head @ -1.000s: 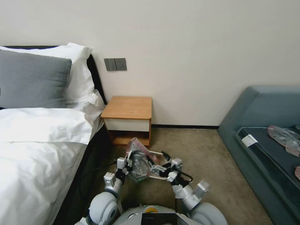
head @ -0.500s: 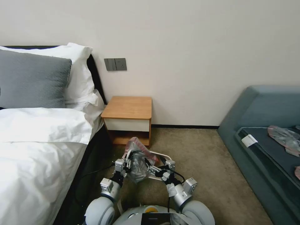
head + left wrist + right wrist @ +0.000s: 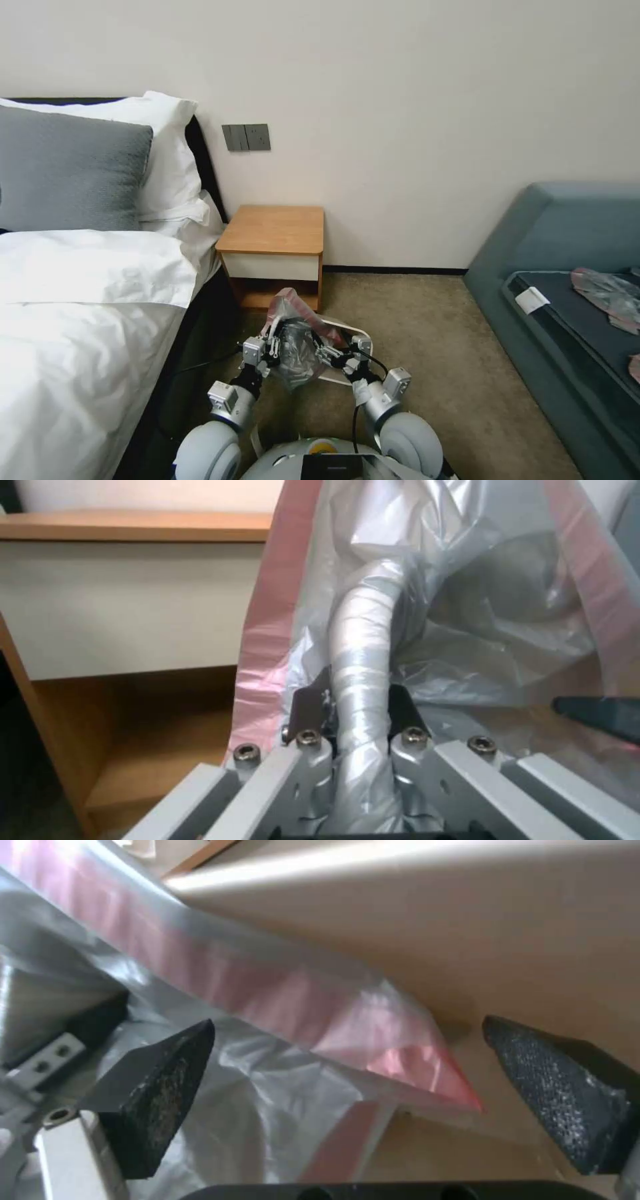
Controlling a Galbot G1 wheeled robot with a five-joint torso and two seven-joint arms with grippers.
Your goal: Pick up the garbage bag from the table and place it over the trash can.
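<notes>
Garbage bag [image 3: 293,343] hangs over the trash can [image 3: 357,333], in front of the table [image 3: 273,230]. My left gripper [image 3: 357,715] is pinching a twisted bit of it. My right gripper [image 3: 347,1090] is spread wide around the pink rim. I think next I grab that rim and pull it over the can's edge.

Garbage bag [image 3: 293,347] is thin glossy translucent grey plastic, wrinkled, with a pinkish-red rim; trash can [image 3: 357,331] rim under it is smooth cream plastic. Left gripper [image 3: 360,715] is matt silver metal with bolt heads, clamped on a bunched strand of bag; right gripper [image 3: 373,1090] has rough black textured pads, spread apart. Table [image 3: 277,230] top is smooth matt orange-brown wood, drawer front matt white.
</notes>
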